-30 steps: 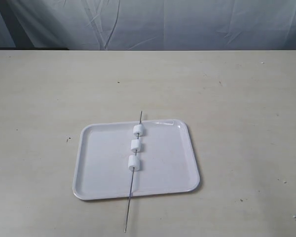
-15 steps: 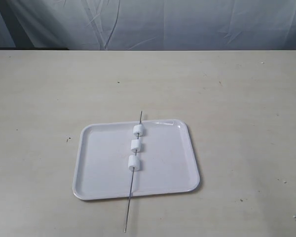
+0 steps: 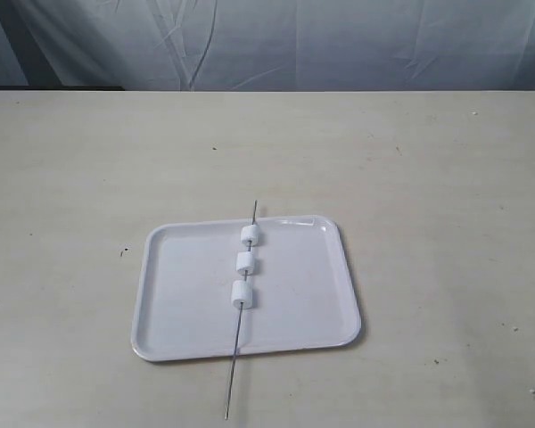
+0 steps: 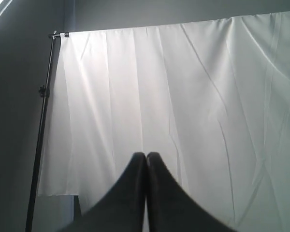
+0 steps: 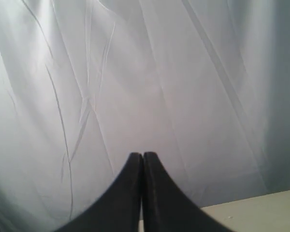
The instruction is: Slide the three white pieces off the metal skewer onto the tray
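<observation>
At the wrists, both tools are closed and empty. The left gripper (image 4: 146, 155) has its two dark fingers pressed together with nothing between them, and the right gripper (image 5: 143, 155) stands the same. Each faces the pale backdrop curtain (image 4: 193, 96), and neither appears in the exterior view.

On the table (image 3: 446, 178), the tray (image 3: 183, 303) sits toward the near edge. The metal skewer (image 3: 237, 343) lies across the tray's middle from far rim to near rim. Its far tip pokes just past the far rim. A longer bare length overhangs the near rim and ends close to the table's near edge. The three white pieces (image 3: 246, 262) are threaded in a row on the far half. They sit apart from one another, the farthest just inside the far rim. None is off the rod.

Assessment: the skewer looks light, stiff and slick, and likely to roll or pivot if nudged. The bare length beyond the near rim seems the best place to hold it, clear of the pieces. The pieces look soft and very light, so a hard pinch would likely crush them. They may also cling to the rod. A gentle grip on the sides, drawn toward the short far tip, appears the shortest way off.
</observation>
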{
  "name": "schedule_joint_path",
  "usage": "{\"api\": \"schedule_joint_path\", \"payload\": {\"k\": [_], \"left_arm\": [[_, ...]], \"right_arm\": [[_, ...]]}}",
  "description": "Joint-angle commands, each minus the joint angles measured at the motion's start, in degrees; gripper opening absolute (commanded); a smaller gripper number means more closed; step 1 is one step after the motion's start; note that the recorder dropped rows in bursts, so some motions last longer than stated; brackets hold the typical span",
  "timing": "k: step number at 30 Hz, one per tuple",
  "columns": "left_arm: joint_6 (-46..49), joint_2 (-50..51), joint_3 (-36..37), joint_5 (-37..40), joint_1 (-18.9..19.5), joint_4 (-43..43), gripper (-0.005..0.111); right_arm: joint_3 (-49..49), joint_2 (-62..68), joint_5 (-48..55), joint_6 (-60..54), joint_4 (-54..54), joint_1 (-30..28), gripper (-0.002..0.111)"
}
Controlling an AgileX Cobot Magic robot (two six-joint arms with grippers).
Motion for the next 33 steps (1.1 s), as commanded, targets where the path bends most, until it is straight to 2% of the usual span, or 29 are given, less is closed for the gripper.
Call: {"api": "schedule_joint_path", "payload": {"k": [1,3,4,5,6,8,10,17,20,24,25,27,30,33], "left_arm": [[-12.34,-0.18,0.14,4.44,-0.28,0.32,0.000],[-26.96,-0.18,0.14,7.74,-0.28,1.04,0.000],[-33.64,-0.18,0.14,10.25,-0.28,5.42,0.000],[-39.53,-0.18,0.14,10.75,-0.28,12.24,0.000],[-48.26,0.14,-0.16,9.60,-0.28,23.36,0.000],[-58.82,3.79,-2.49,5.48,-0.28,40.41,0.000],[-62.48,7.83,-4.96,4.72,-0.41,48.17,0.000],[-65.83,25.10,-15.36,5.21,-3.88,60.70,0.000],[-77.05,34.08,-21.21,3.60,-5.99,71.29,0.000],[-97.15,46.24,-27.68,-6.82,-6.75,92.88,0.000],[-101.78,48.90,-28.52,-9.71,-6.75,95.59,0.000],[-104.44,53.64,-28.82,-16.21,-6.75,95.59,0.000],[-104.41,58.34,-28.82,-22.39,-6.75,95.59,0.000],[-104.12,61.42,-28.82,-24.71,-6.75,95.59,0.000]], "right_arm": [[0.14,-0.32,-0.13,10.57,3.93,-0.21,-0.001],[0.14,-0.32,3.91,18.50,3.93,-0.21,-0.001],[0.14,-0.32,8.47,20.60,3.93,-0.21,-0.001],[0.14,-0.32,12.65,21.29,3.93,-0.21,-0.001],[-0.91,-0.32,17.02,21.28,3.93,0.61,-0.001],[-3.02,-0.32,19.45,21.15,3.93,3.07,-0.001],[-4.48,-0.06,19.45,21.03,3.93,5.50,-0.001],[-11.65,10.76,22.57,14.27,3.93,15.97,-0.001],[-15.84,17.97,27.35,9.25,4.08,21.00,-0.001],[-22.70,29.70,35.14,0.96,6.77,27.20,-0.001],[-24.11,33.00,36.85,-1.13,7.80,28.14,-0.001],[-27.47,39.61,41.10,-5.21,10.79,30.14,-0.001],[-31.42,48.84,46.33,-12.74,17.75,32.08,-0.001],[-34.15,56.94,48.25,-19.00,25.34,33.08,-0.001]]}}
